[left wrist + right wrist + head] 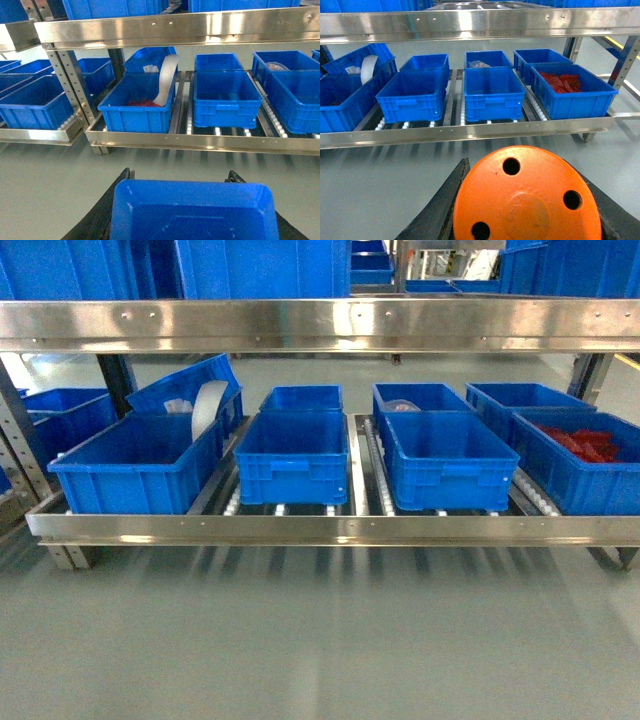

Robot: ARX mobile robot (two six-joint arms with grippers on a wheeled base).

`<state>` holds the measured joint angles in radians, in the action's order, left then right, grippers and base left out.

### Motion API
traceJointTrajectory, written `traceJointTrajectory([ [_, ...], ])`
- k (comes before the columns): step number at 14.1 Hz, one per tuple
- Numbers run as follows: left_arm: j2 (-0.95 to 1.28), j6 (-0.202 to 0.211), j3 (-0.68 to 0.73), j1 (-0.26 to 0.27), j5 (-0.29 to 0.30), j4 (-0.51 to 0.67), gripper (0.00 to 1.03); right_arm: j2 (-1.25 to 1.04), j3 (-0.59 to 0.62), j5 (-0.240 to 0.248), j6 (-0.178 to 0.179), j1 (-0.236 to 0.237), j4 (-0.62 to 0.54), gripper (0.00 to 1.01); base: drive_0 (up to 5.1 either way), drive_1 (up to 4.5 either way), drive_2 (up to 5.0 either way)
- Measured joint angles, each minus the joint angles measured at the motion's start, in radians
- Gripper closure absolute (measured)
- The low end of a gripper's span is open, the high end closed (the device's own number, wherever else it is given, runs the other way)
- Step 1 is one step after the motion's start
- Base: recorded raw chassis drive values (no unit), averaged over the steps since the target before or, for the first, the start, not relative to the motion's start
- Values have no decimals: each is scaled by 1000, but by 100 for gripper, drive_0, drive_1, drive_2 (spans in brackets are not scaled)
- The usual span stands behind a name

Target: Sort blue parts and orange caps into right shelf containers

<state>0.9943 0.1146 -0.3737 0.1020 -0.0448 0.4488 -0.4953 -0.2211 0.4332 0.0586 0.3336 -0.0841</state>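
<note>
No legible writing or labels in any view. Left gripper [192,210] closed around a blue part [194,210], dark fingers [107,210] flanking both sides. Right gripper [527,200] clamped on an orange cap [527,197], holed flat face toward camera. Both held short of the shelf [330,528]; blue crates [448,460] ahead on rollers, rightmost crate [572,95] containing red pieces [562,82].

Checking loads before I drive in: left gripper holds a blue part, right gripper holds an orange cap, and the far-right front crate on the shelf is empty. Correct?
Not quite. The far-right front crate is not empty: the right wrist view shows red pieces in it, and the head view agrees. The rest stands: the left gripper holds a blue part, and the right gripper holds an orange cap.
</note>
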Motion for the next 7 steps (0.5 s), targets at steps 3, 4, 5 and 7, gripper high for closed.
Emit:
traceJointTrajectory([
  [3, 1, 0, 0, 4, -3, -6, 59, -1, 0, -3, 0, 0, 3, 58, 323, 149, -493],
  [4, 0, 0, 0, 4, -3, 0, 59, 0, 0, -2, 0, 0, 2, 58, -3, 402, -407],
  [5, 0, 0, 0, 0, 0, 0, 59, 0, 0, 0, 0, 0, 2, 58, -3, 402, -407],
  [7, 0, 0, 0, 0, 0, -2, 59, 0, 0, 0, 0, 0, 2, 58, 27, 456, -401],
])
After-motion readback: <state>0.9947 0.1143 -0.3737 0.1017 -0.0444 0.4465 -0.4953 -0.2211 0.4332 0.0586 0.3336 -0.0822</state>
